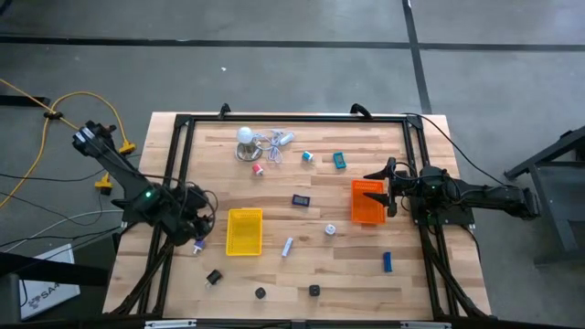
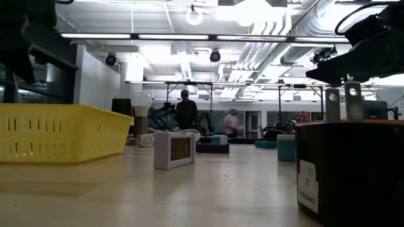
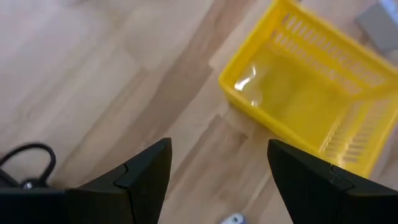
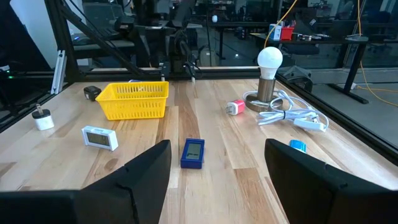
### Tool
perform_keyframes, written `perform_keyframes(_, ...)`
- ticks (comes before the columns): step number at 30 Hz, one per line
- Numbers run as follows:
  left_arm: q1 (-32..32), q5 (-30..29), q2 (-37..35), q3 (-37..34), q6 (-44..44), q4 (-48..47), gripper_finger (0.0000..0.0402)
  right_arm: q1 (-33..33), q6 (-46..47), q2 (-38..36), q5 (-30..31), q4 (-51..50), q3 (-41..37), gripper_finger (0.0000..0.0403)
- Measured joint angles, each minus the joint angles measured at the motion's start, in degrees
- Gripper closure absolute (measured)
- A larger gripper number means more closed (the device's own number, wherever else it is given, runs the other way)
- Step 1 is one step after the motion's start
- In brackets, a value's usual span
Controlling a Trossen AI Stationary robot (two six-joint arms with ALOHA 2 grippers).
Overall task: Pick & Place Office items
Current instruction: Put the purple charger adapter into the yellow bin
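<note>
Nothing picked yet. My left hand (image 1: 195, 225) hangs released left of the yellow tray (image 1: 244, 231); my right hand (image 1: 391, 189), also released, by the orange tray (image 1: 367, 202). Office items (image 1: 301, 200) lie scattered mid-frame; next I choose one.

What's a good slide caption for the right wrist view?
Open right gripper looks across the table toward a blue device, yellow tray and corded white bulb lamp.

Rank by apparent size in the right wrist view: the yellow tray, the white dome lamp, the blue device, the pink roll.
1. yellow tray, clearly largest.
2. white dome lamp.
3. blue device; it lies nearer the camera, so its true size against the lamp is unsure.
4. pink roll, smallest.
</note>
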Motion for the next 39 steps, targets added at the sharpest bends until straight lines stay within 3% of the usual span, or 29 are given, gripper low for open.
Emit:
perform_keyframes(11,-2.3,7.9,7.4,5.0,-2.5,-3.3,0.0143,0.0,0.0,0.0,0.0,0.0,0.0,0.0155)
perform_keyframes(24,-14.0,12.2,16.5,5.5,-23.8,-2.5,0.0143,0.0,0.0,0.0,0.0,0.0,0.0,0.0155)
perform_keyframes(39,-13.0,18.9,22.5,5.5,-33.8,-1.2,0.0143,0.0,0.0,0.0,0.0,0.0,0.0,0.0155)
